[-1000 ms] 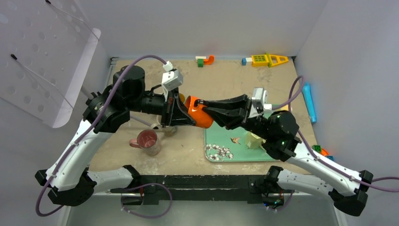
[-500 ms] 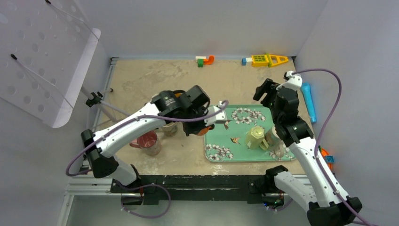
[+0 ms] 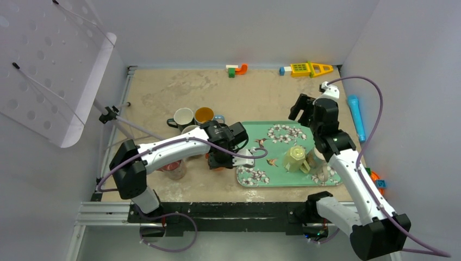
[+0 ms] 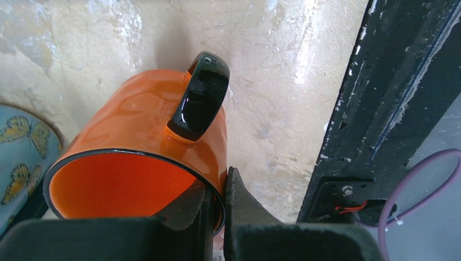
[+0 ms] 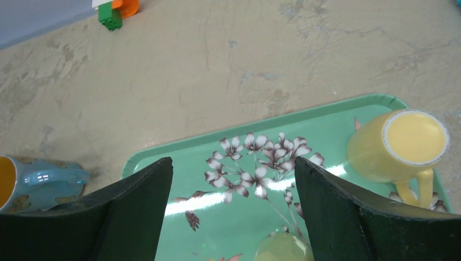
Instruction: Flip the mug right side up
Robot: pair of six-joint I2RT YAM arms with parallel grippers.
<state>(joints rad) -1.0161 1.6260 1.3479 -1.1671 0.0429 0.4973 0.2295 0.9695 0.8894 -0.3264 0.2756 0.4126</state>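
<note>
Step in hand, as I judge it: the set-down. You are gripping the orange mug (image 4: 136,157) with the left gripper (image 4: 216,187), its jaws drawn in to a narrow slot on the mug's wall at the rim, one finger inside and one outside. The mug is sitting low over the bare table (image 4: 282,60), just beside the near left corner of the green tray (image 5: 337,125) and close to the black front rail (image 4: 380,109). The views are not showing whether its base is touching the table. Its mouth is facing up toward the wrist camera at a tilt, so the turn is looking nearly done. The next move is calling for levelling the mug, lowering until the base is seating flat, then parting the fingers and lifting clear without dragging the rim. The mug is showing glossy orange glaze inside and out, a thin black rim and a black loop handle (image 4: 200,95). The right gripper (image 5: 232,163) is hovering wide open above the tray, holding nothing.
</note>
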